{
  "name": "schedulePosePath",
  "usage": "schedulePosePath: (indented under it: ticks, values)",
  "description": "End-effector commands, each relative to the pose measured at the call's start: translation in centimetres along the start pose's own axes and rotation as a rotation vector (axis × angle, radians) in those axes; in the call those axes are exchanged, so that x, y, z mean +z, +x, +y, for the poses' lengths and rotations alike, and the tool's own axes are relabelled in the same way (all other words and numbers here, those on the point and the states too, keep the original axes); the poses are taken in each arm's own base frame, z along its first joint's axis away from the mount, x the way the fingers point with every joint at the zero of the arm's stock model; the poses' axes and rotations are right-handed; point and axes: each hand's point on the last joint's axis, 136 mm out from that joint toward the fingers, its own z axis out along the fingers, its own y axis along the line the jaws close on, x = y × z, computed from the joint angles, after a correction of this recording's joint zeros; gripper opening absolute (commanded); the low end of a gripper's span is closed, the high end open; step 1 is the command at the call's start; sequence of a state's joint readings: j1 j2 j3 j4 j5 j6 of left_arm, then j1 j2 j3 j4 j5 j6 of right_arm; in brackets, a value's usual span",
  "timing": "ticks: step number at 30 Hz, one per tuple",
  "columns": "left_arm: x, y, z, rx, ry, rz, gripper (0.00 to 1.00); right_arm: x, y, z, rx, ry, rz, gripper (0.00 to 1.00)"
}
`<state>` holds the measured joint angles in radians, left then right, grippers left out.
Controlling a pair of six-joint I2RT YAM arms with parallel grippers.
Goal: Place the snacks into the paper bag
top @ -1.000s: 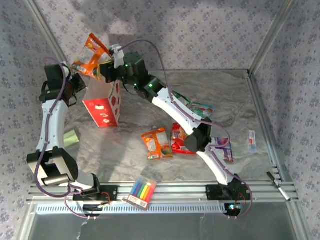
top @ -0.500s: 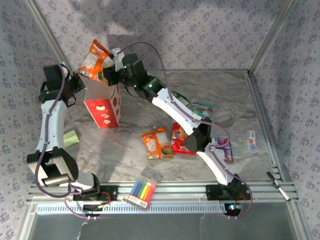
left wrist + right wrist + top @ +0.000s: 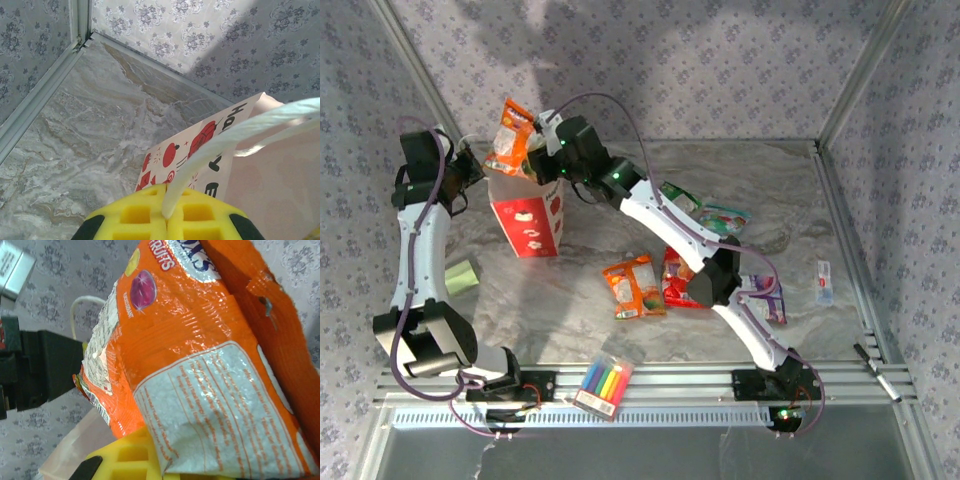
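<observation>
Orange packet (image 3: 510, 133) lowered, R arm (image 3: 660, 212) over bag (image 3: 528, 220).

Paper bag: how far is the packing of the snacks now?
Done: nothing visibly bagged yet. In hand: the right gripper holds one orange packet above the paper bag, whose string handle the left gripper pinches. Left: the second orange packet, the red packet, the purple packet and the teal-white packet lie on the table.
</observation>
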<state>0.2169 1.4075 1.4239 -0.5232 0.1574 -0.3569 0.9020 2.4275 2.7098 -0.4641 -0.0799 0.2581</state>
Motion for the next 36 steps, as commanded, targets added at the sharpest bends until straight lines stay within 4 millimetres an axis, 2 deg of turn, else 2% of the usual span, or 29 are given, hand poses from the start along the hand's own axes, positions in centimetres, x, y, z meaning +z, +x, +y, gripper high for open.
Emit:
schedulePosePath:
  ticks: [1, 3, 6, 11, 16, 21, 28, 36]
  values:
    - [-2.0, -2.1, -0.6, 0.016, 0.008, -0.064, 0.05, -1.6, -1.2, 1.0, -0.049, 0.013, -0.009, 0.01]
    - [-2.0, -2.1, -0.6, 0.014, 0.010, -0.064, 0.05, -1.7, -1.0, 0.9, -0.060, 0.031, 0.002, 0.03]
    - [-2.1, -2.2, -0.7, 0.011, 0.009, -0.065, 0.05, -2.2, -1.1, 0.9, -0.071, 0.044, 0.009, 0.19]
    - [-2.1, -2.1, -0.6, 0.008, 0.006, -0.061, 0.05, -3.2, -2.2, 1.0, -0.083, 0.052, -0.009, 0.34]
    - [-2.1, -1.8, -0.5, 0.003, 0.005, -0.054, 0.05, -4.3, -3.2, 1.3, -0.099, 0.054, -0.025, 0.39]
    - [-2.2, -1.6, -0.6, 0.004, 0.009, -0.051, 0.05, -4.8, -3.5, 1.3, -0.105, 0.057, -0.025, 0.41]
    - [-2.5, -1.7, -0.6, 0.008, 0.011, -0.056, 0.05, -4.7, -3.0, 1.5, -0.098, 0.046, -0.012, 0.44]
    - [-2.7, -1.7, -0.9, 0.010, 0.025, -0.059, 0.05, -3.9, -1.6, -0.1, -0.080, 0.118, 0.018, 0.46]
